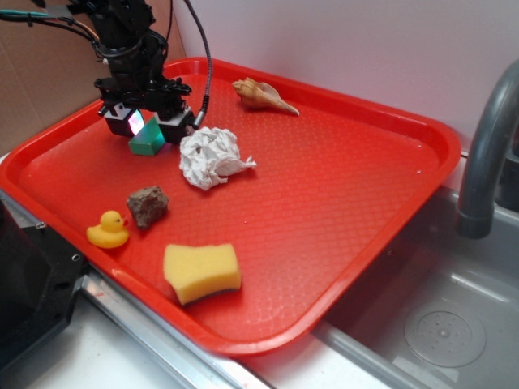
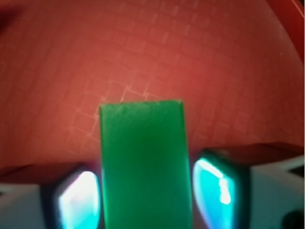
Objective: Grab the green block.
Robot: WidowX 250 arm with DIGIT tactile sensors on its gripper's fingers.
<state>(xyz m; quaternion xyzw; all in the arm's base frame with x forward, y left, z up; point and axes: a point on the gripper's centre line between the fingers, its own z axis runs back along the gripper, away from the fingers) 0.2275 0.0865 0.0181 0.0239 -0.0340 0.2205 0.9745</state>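
On the red plastic textured tray (image 1: 349, 203), we see the black robot gripper (image 1: 148, 121) lowered at the far left corner, its two fingers standing either side of the small flat solid-green rectangular block (image 1: 147, 141). From the wrist view, the green block (image 2: 145, 162) runs lengthwise straight out between the pads (image 2: 217, 188), its long axis pointing away from the gripper; the jaws sit wide apart, with gaps beside the block, so they do not yet grip it. Just right of the block lies a crumpled white paper ball (image 1: 212, 157). Nearer the camera than the block are a brown rough stone (image 1: 147, 205), a yellow rubber duck (image 1: 108, 230) and a yellow sponge (image 1: 202, 271). Behind the paper ball rests a tan spiral seashell (image 1: 263, 96).
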